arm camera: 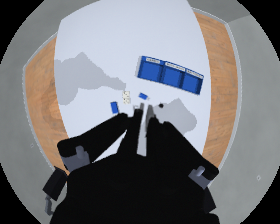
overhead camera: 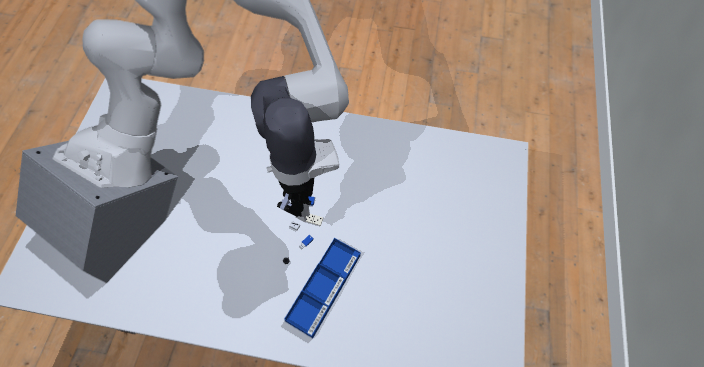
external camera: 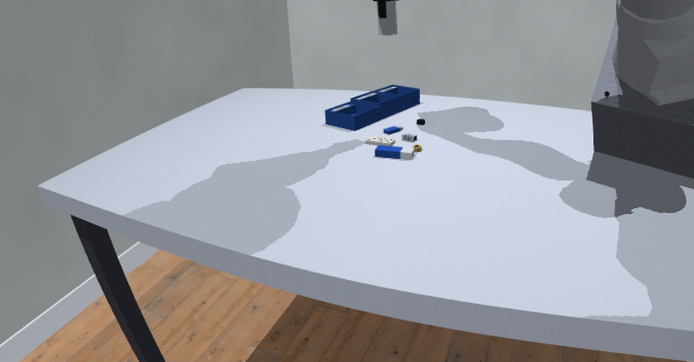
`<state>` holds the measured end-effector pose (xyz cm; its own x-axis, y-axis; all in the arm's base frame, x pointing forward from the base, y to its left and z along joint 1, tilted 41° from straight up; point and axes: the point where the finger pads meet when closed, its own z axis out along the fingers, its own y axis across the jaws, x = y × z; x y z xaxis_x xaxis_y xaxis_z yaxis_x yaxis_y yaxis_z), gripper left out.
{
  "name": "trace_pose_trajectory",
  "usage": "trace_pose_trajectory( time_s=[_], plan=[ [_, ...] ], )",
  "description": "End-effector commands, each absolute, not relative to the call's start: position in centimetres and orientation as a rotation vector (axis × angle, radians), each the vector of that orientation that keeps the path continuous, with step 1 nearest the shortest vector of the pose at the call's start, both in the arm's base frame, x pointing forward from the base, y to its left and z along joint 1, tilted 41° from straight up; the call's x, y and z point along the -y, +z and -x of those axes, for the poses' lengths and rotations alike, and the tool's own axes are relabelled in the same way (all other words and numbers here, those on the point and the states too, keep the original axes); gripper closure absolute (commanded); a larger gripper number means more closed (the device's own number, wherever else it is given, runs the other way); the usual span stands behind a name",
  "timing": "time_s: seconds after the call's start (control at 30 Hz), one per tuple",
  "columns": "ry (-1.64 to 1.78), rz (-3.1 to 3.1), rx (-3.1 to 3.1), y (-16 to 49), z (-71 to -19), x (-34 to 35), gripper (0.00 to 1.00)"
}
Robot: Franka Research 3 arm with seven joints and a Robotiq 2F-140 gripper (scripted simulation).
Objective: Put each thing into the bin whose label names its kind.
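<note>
My gripper (overhead camera: 298, 210) (external camera: 387, 25) (arm camera: 144, 110) is shut with nothing between the fingers, and it hangs high above the small things. A blue row of three labelled bins (overhead camera: 334, 289) (external camera: 367, 116) (arm camera: 169, 63) stands on the white table (overhead camera: 450, 246) (external camera: 444, 228). Beside it lie a small blue block (overhead camera: 306, 241) (external camera: 392, 129) (arm camera: 143, 96), a white domino (overhead camera: 314, 218) (external camera: 380, 141), a small grey piece (overhead camera: 294, 226) (external camera: 409, 137) and a black round piece (overhead camera: 286, 260) (external camera: 420, 121). A blue and white block (external camera: 393, 152) (arm camera: 115, 107) and a yellow ring (external camera: 417, 148) lie close together. In the top view the gripper hides the ring and all but the blue end of the block.
The robot base block (overhead camera: 90, 211) (external camera: 641, 129) stands at one end of the table. The bin labels are too small to read. The table edge runs close to the wall side (overhead camera: 525, 251).
</note>
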<state>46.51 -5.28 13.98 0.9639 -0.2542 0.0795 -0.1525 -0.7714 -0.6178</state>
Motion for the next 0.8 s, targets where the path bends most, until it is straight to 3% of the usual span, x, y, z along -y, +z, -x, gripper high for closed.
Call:
trace_pose_trajectory(
  time_s=[0.0,0.77],
  plan=[
    [-0.276,2.467,-0.090,14.3,-45.3,3.6,0.95],
    [-0.334,2.452,0.114,14.5,-43.7,1.9,0.95]
  ],
)
